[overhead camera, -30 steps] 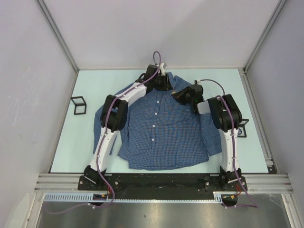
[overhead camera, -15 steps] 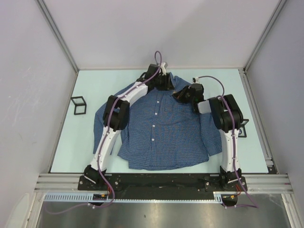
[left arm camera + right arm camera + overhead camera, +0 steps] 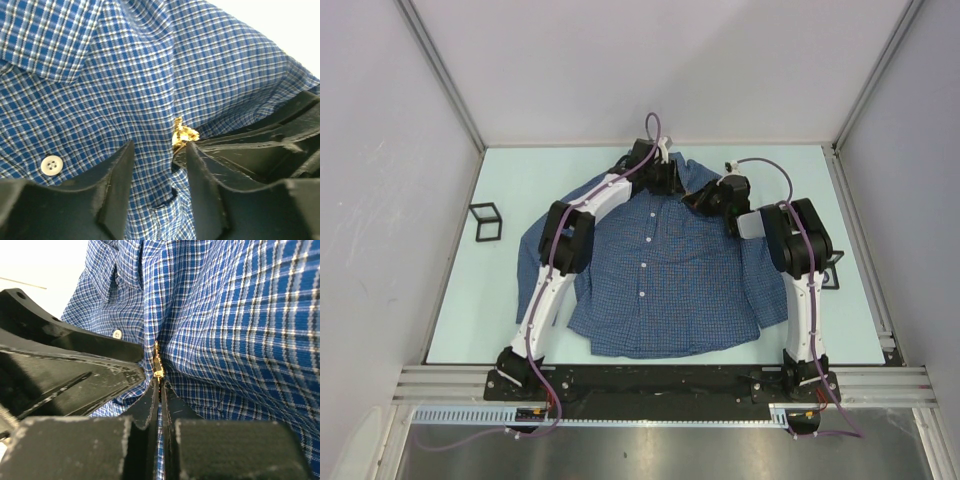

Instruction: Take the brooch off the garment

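The garment [image 3: 660,290], a blue checked shirt, lies flat on the table with its collar at the far end. The brooch [image 3: 184,135], a small gold ornament, sits on the cloth near the collar; a glint of it shows between the gripper tips in the top view. My right gripper [image 3: 160,382] is shut with its tips pinching the brooch [image 3: 159,371] edge-on. It also shows in the top view [image 3: 694,200]. My left gripper [image 3: 159,147] is open, its fingers straddling the cloth just beside the brooch, right finger nearly touching the right gripper's fingers [image 3: 250,145]. It shows by the collar in the top view [image 3: 668,183].
A small black wire-frame stand [image 3: 486,222] is on the table at the left, and another [image 3: 832,272] at the right behind my right arm. White shirt buttons [image 3: 52,164] run down the placket. Enclosure walls bound the table on three sides.
The left gripper has come down slightly and the right has turned a little. The right gripper stays shut at the brooch and the left stays open beside it.
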Robot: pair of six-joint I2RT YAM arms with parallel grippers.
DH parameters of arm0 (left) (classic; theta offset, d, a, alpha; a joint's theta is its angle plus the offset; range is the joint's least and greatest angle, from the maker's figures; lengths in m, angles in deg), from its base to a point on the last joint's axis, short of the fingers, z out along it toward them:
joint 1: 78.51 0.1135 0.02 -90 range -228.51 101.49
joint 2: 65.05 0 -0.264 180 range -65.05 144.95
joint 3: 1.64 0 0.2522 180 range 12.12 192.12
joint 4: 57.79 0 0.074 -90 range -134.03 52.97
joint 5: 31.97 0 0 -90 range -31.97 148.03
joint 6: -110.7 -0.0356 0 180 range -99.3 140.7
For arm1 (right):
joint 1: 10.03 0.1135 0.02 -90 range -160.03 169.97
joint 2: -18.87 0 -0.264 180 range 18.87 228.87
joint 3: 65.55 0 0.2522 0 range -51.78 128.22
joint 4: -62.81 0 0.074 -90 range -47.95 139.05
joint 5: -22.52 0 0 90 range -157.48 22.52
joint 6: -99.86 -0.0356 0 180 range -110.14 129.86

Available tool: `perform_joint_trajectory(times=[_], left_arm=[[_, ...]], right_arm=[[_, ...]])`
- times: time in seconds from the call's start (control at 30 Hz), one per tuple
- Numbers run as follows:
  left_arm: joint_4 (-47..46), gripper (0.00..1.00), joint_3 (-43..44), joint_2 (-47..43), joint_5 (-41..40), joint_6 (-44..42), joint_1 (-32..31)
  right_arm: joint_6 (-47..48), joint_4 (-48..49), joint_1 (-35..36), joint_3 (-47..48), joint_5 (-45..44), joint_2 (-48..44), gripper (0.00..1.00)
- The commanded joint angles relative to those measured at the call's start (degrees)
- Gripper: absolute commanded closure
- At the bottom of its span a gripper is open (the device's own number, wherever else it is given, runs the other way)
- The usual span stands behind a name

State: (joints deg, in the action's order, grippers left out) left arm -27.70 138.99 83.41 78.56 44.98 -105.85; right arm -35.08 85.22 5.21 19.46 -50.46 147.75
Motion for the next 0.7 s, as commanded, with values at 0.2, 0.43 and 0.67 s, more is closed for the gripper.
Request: perform_joint_trajectory(times=[0.2,0.43,0.67], left_arm=[[-2.9,0.54,0.4,-1.1,0.6,2.7,0.4],[-3.2,0.53,-0.3,-1.4,0.8,2.5,0.5],[-3.2,0.51,-0.2,-1.1,1.2,2.5,0.4]], right_arm=[[-1.0,4.3,-0.8,-0.7,1.2,-2.8,0.80],[-1.9,5.0,-1.5,-1.7,1.2,-2.8,0.90],[-2.9,6.6,-1.6,-1.8,2.1,-2.2,1.00]])
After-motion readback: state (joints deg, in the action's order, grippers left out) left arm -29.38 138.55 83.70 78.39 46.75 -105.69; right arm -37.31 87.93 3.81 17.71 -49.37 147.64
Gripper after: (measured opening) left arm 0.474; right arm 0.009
